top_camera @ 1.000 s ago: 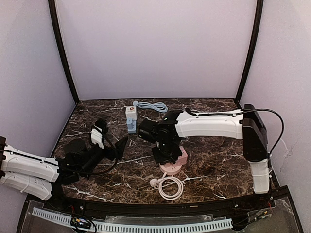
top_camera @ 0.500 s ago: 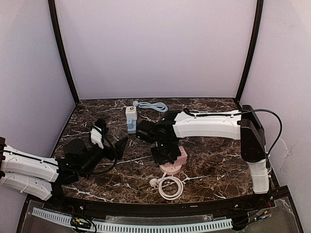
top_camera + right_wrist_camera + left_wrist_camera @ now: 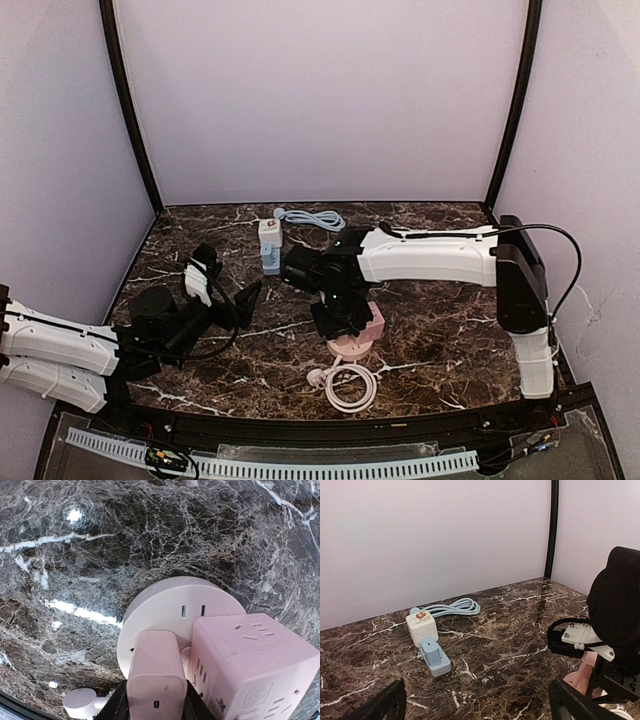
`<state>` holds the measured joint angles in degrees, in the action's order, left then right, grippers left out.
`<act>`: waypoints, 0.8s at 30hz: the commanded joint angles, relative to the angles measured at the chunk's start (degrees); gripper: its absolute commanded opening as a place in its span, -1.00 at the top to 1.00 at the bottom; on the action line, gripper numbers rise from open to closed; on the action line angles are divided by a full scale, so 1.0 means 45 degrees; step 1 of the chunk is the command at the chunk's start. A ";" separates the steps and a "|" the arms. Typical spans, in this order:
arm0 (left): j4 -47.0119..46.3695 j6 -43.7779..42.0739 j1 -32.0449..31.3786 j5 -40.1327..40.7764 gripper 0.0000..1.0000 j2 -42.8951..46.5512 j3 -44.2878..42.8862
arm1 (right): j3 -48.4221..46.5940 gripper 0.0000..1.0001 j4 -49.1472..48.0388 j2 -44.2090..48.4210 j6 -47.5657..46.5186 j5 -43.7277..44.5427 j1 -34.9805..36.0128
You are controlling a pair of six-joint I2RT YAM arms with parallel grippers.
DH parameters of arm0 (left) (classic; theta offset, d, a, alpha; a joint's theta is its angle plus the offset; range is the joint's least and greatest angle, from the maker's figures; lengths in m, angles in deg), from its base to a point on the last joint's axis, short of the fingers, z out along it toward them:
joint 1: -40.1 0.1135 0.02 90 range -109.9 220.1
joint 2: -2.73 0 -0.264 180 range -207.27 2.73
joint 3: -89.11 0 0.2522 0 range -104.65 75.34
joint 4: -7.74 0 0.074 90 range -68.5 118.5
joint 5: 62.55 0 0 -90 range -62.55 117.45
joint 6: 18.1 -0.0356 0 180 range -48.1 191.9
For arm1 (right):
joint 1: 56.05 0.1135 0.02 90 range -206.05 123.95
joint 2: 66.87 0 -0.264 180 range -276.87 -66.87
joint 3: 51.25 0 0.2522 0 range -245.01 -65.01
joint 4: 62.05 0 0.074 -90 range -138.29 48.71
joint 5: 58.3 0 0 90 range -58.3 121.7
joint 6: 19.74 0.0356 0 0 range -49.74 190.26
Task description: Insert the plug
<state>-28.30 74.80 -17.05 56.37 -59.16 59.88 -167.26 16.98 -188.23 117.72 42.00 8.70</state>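
Clamps the right gripper (image 3: 156,707) tight on the sides of the pink plug (image 3: 152,672). Holds that plug over the near part of the round pink socket base (image 3: 165,605), short of its two slots, close beside the pink cube (image 3: 250,665) on the marble desk (image 3: 75,570). Leaves the left gripper (image 3: 480,707) wide apart and empty, low over the desk, well away.

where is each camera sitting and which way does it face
top external: above, behind the bases, looking down on the table; left arm and right arm show.
left wrist: low, facing the back wall and white socket cube; own fingers at bottom.
right wrist: looks down at the pink plug in the right gripper.
shared: top and left wrist both see the white socket cube.
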 commanded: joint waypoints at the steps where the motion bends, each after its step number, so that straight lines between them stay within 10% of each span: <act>1: 0.0138 0.0155 0.0051 -0.0111 -0.97 0.0297 0.0316 | -0.0757 0.32 0.0471 0.0339 -0.0022 0.0182 0.0153; 14: 0.0217 0.0204 0.0068 -0.0078 -0.97 0.0484 0.0383 | -0.3742 -0.05 0.2599 0.1434 0.0119 0.2101 0.0259; 19: 0.0320 0.0224 0.0093 0.0240 -0.97 0.0646 0.0419 | -0.0950 -0.68 -0.0171 0.3694 -0.0417 0.4545 0.0184; 24: 0.0499 0.0123 0.0127 0.1557 -0.97 0.0988 0.0470 | 0.2774 -0.75 -0.3844 0.5932 -0.1183 0.6961 -0.0159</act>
<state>-27.58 75.39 -16.92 57.82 -56.56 60.84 -165.34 14.25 -166.85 115.47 61.22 8.99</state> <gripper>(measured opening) 0.987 0.876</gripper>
